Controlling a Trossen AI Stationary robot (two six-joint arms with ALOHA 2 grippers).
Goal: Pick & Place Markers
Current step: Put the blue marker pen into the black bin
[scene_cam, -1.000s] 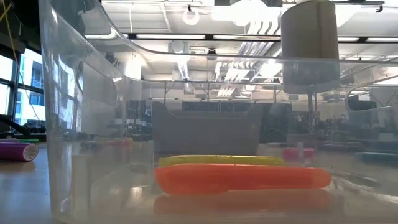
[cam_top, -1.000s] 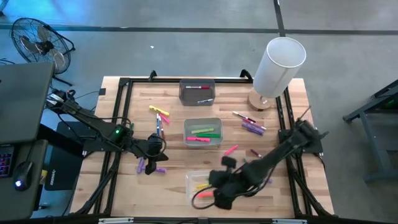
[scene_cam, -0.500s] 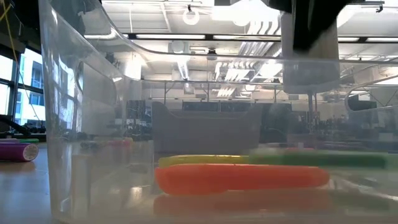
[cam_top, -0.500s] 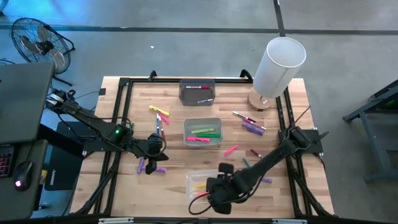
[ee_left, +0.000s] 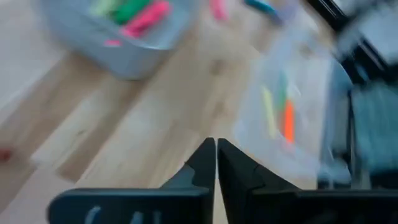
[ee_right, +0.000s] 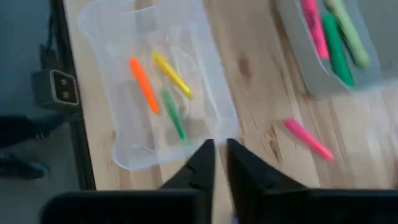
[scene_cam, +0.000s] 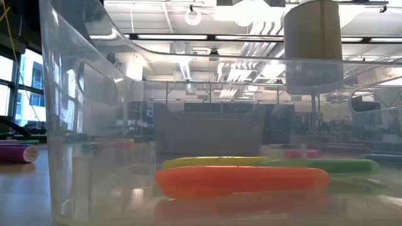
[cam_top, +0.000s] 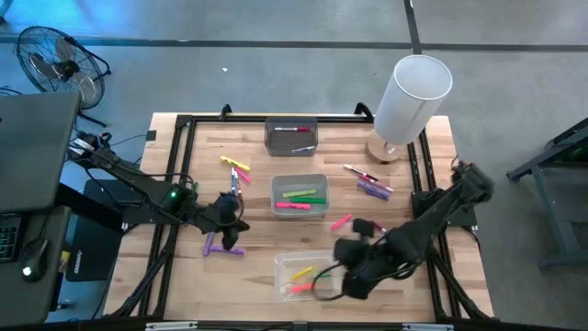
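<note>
Loose markers lie on the wooden table: two purple ones (cam_top: 225, 246), yellow and pink ones (cam_top: 236, 168), purple and dark ones (cam_top: 370, 185), and a pink one (cam_top: 341, 222) (ee_right: 308, 140). A clear bin (cam_top: 280, 262) (ee_right: 102, 37) near the near edge holds an orange marker (scene_cam: 242, 179) (ee_right: 144, 84), a yellow one (scene_cam: 207, 162) (ee_right: 171, 73) and a green one (scene_cam: 326, 165) (ee_right: 174, 113), all lying flat on its floor. My right gripper (cam_top: 349, 267) (ee_right: 221, 155) hovers just right of this bin, open by a narrow gap and empty. My left gripper (cam_top: 227, 219) (ee_left: 216, 152) is shut and empty above the purple markers.
A grey bin (cam_top: 276, 195) at mid-table holds green and pink markers; a second grey bin (cam_top: 269, 138) near the far edge holds a few more. A tall white cylinder (cam_top: 412, 97) stands on a round base at the far right corner. Black rails frame the table.
My right gripper stood over the clear bin and let go of a green marker, which now lies in the bin beside the yellow and orange ones. The gripper then drew away toward the table's right. My left gripper shifted slightly toward the far edge.
</note>
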